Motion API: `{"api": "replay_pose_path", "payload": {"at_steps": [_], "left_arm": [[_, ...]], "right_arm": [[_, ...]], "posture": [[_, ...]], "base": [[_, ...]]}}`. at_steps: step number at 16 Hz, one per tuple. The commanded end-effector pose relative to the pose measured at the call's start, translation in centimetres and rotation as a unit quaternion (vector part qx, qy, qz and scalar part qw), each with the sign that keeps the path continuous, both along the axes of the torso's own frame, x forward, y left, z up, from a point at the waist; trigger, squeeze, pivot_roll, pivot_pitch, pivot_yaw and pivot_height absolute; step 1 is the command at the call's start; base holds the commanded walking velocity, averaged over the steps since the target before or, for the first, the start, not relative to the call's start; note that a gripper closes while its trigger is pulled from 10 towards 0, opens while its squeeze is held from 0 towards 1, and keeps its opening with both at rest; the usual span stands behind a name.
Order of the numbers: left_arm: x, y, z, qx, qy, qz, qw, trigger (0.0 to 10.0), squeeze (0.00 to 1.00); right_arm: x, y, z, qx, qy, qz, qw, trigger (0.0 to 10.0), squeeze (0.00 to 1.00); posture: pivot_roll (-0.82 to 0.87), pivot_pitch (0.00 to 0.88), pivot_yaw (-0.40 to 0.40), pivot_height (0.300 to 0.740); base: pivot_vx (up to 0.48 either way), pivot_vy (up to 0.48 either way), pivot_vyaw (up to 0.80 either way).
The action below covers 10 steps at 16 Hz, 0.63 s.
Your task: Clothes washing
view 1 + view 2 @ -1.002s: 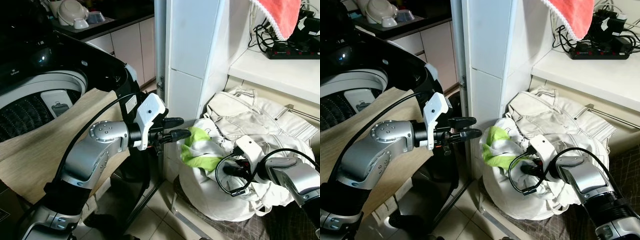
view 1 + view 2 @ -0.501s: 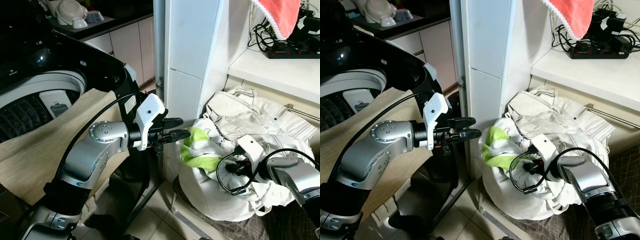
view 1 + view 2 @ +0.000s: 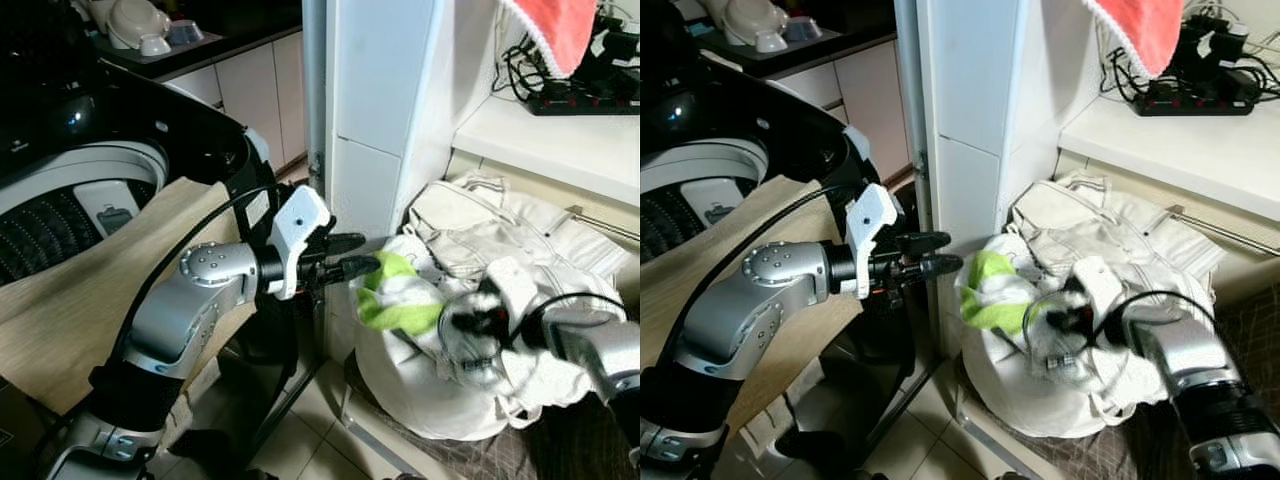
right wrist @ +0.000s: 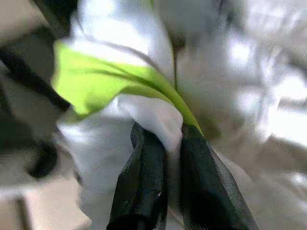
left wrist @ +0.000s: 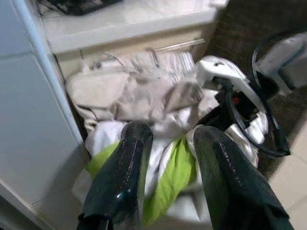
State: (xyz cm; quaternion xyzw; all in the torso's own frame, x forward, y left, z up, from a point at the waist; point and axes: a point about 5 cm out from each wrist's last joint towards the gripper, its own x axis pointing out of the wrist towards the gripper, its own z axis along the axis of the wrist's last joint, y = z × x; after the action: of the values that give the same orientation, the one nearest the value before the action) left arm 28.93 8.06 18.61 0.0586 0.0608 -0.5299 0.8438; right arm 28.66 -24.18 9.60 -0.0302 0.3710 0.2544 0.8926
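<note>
Right gripper [image 4: 160, 143] pinches a fold of the green-and-white garment [image 3: 395, 300] atop the laundry pile [image 3: 500, 270] beside the washing machine [image 3: 90, 190] — apparently to lift it — while the left gripper [image 3: 362, 254], fingers parted and empty, hovers near.

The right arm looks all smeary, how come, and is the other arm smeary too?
Eye views: the right gripper is motion-blurred in the pile of laundry, while the left gripper looks sharp. Right wrist view: soft all over, its fingers pinching the green and white cloth. Left wrist view: only slightly soft.
</note>
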Motion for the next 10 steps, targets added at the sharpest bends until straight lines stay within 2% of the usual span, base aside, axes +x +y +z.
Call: {"api": "replay_pose_path", "payload": {"at_steps": [1, 2, 4, 5, 6, 7, 8, 10], "left_arm": [[0.5, 0.4, 0.6, -0.003, -0.016, 0.022, 1.0, 10.0, 0.0], [1.0, 0.3, 1.4, -0.026, -0.015, 0.045, 0.999, 10.0, 0.0], [1.3, 0.0, 2.1, -0.042, -0.026, 0.05, 0.998, 10.0, 0.0], [1.5, -0.5, 2.7, -0.072, -0.024, 0.052, 0.996, 10.0, 0.0], [1.5, -0.7, 2.9, -0.085, -0.021, 0.053, 0.995, 10.0, 0.0], [1.6, -1.5, 3.4, -0.113, -0.014, 0.05, 0.992, 10.0, 1.0], [1.4, -2.6, 3.6, -0.12, -0.015, 0.037, 0.992, 10.0, 1.0], [1.4, -3.9, 3.4, -0.126, -0.013, 0.034, 0.991, 10.0, 1.0]], "right_arm": [[1.2, 0.5, 2.9, 0.035, -0.059, 0.012, 0.998, 0.0, 0.0], [1.6, 0.8, 5.3, 0.066, -0.104, 0.03, 0.992, 0.0, 0.0], [1.7, 1.1, 7.3, 0.088, -0.139, 0.049, 0.985, 0.0, 0.0], [1.7, 1.4, 9.4, 0.112, -0.174, 0.07, 0.976, 0.0, 0.0], [1.7, 1.5, 10.1, 0.119, -0.186, 0.077, 0.972, 0.0, 0.0], [1.5, 1.9, 11.7, 0.143, -0.211, 0.096, 0.962, 0.0, 0.0], [1.2, 2.4, 13.3, 0.171, -0.237, 0.117, 0.949, 0.0, 0.0], [1.0, 3.1, 14.5, 0.2, -0.257, 0.135, 0.936, 0.0, 0.0]], "posture": [[-0.08, 0.0, 0.056, 0.74], [-0.08, 0.0, 0.055, 0.74], [-0.09, 0.0, 0.055, 0.74], [-0.09, 0.0, 0.055, 0.74], [-0.09, 0.0, 0.055, 0.74], [-0.09, 0.0, 0.055, 0.74], [-0.09, 0.0, 0.055, 0.74], [-0.09, 0.0, 0.052, 0.74]], "base": [[0.0, 0.0, 0.0], [0.0, 0.0, 0.0], [0.0, 0.0, 0.0], [0.0, 0.0, 0.0], [0.0, 0.0, 0.0], [0.0, 0.0, 0.0], [0.0, 0.0, 0.0], [0.0, 0.0, 0.0]]}}
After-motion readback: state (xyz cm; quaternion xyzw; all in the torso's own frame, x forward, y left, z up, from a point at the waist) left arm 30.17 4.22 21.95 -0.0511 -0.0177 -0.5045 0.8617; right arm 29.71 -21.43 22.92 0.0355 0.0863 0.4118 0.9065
